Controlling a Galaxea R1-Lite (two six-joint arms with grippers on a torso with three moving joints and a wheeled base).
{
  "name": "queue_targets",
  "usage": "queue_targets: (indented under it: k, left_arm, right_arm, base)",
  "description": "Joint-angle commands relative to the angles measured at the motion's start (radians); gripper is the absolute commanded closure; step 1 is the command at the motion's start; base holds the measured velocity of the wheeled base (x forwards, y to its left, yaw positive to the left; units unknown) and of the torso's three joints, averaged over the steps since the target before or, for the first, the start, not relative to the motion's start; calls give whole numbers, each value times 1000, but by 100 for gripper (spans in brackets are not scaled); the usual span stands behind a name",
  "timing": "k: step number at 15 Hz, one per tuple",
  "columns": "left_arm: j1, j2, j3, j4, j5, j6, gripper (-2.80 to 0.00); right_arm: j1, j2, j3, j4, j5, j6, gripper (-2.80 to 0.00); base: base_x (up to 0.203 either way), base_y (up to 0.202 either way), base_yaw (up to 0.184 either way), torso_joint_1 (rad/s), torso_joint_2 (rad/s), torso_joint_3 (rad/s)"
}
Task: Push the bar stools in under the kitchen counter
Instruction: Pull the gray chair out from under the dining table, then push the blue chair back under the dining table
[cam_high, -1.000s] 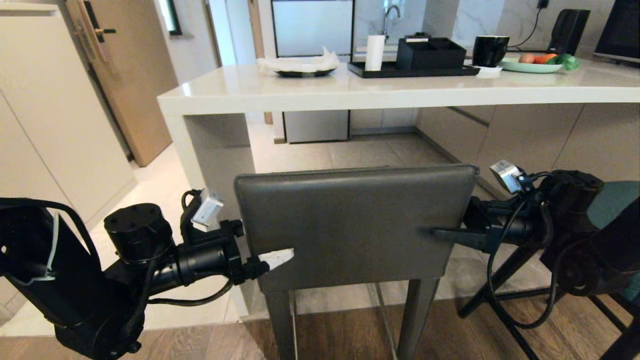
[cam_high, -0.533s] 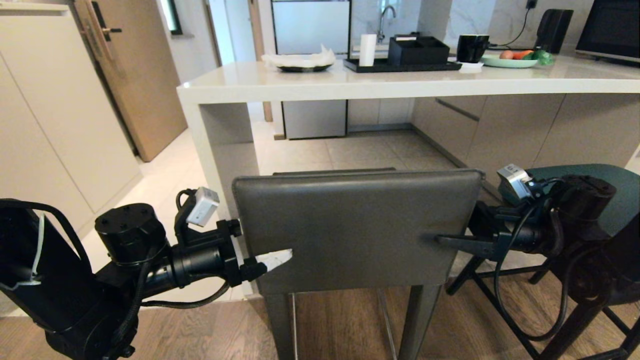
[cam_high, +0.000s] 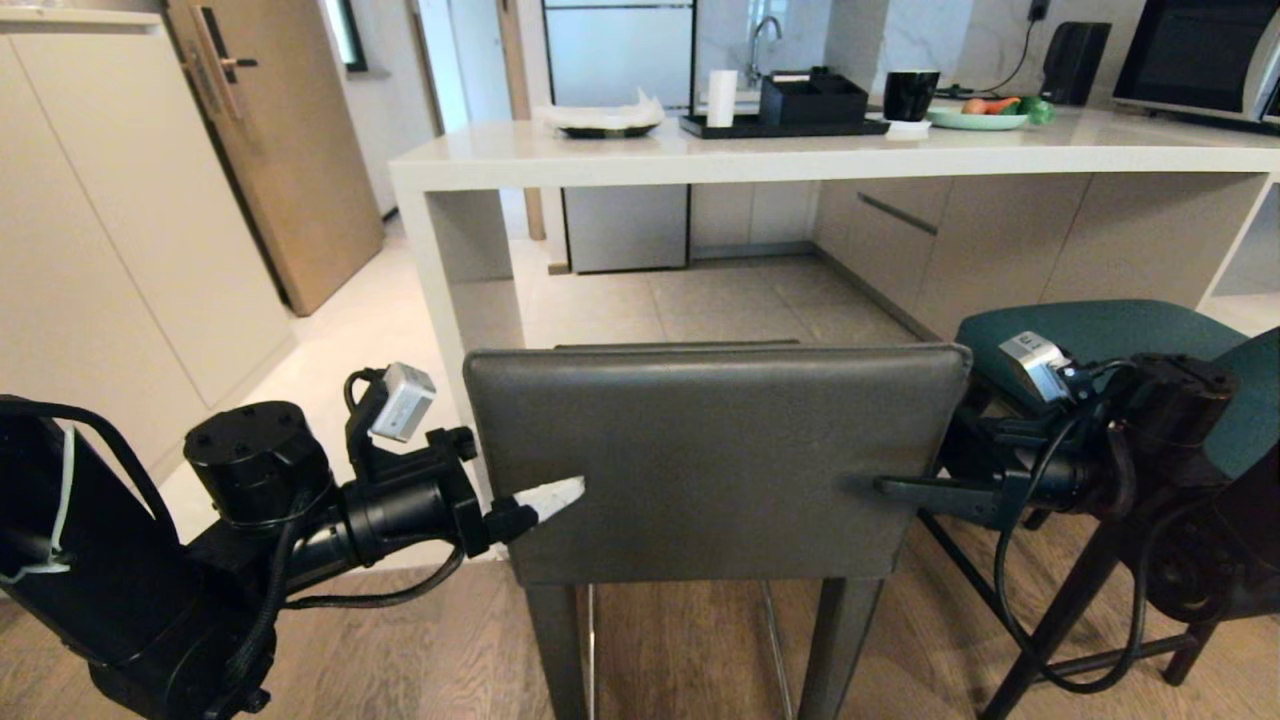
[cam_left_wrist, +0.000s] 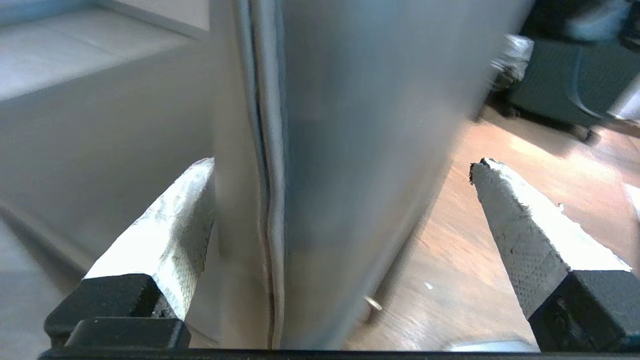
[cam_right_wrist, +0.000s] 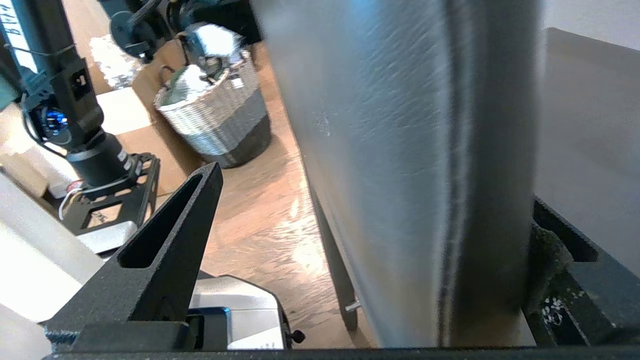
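The grey bar stool (cam_high: 710, 450) stands before me with its low rectangular back towards me. My left gripper (cam_high: 545, 492) is open and straddles the back's left edge (cam_left_wrist: 325, 150); its white fingertips (cam_left_wrist: 480, 170) stand wide apart. At the back's right edge (cam_right_wrist: 400, 150), my right gripper (cam_high: 890, 482) straddles it open, with a black finger (cam_right_wrist: 200, 200) clear of the leather. The teal bar stool (cam_high: 1090, 335) stands to the right, partly behind my right arm. The white kitchen counter (cam_high: 800, 160) lies beyond both stools, and the grey stool stands short of it.
A black tray (cam_high: 780, 125), a dark cup (cam_high: 910, 95) and a plate of vegetables (cam_high: 985, 115) sit on the counter. A brown door (cam_high: 290, 150) and pale cabinets are on the left. A wicker basket (cam_right_wrist: 220, 120) and a black stand (cam_right_wrist: 85, 125) stand on the wood floor behind me.
The whole view has shifted: the counter now looks farther off and more wood floor and teal stool show. The grey stool's back keeps its place between my open grippers.
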Motion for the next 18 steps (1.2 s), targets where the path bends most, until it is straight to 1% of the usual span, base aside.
queue_targets:
  k: [1, 4, 6, 7, 10, 13, 15, 16, 17, 18]
  left_arm:
    - [-1, -1, -6, -7, 8, -2, -280]
    - [-3, 2, 7, -7, 14, -2, -280]
    - [4, -7, 34, -7, 21, -2, -280]
    - [20, -14, 55, -7, 18, -3, -280]
    - [79, -49, 122, -7, 10, -3, -280]
    - [157, -102, 172, -7, 2, 1, -280]
    - [181, -169, 226, -7, 11, 4, -280]
    - [187, -214, 260, -7, 13, 8, -280]
    - [191, -258, 290, -7, 16, 14, -280]
    - [195, -308, 322, -7, 36, 23, -280]
  right_arm:
    - [1, -3, 7, -9, 6, 1, -280]
    - [-6, -3, 21, -26, 6, 1, -280]
    - [-30, -2, 45, -48, 6, 2, -280]
    - [-47, -3, 58, -59, 6, 3, -280]
    - [-135, -19, 115, -109, 11, 21, -280]
    - [-246, -79, 182, -119, 10, 36, -280]
    - [-312, -154, 227, -119, -11, 49, -280]
    - [-337, -212, 247, -120, -60, 80, -280]
    - [-349, -260, 257, -120, -145, 113, -280]
    - [-356, -304, 261, -120, -296, 147, -280]
  base:
    - [-73, 0, 5, -11, 9, 7]
    - [0, 0, 0, 0, 0, 0]
    - [0, 0, 0, 0, 0, 0]
    - [0, 0, 0, 0, 0, 0]
    - [0, 0, 0, 0, 0, 0]
    - [0, 0, 0, 0, 0, 0]
    - [0, 0, 0, 0, 0, 0]
    - [0, 0, 0, 0, 0, 0]
    - [0, 0, 0, 0, 0, 0]
    - [0, 0, 0, 0, 0, 0]
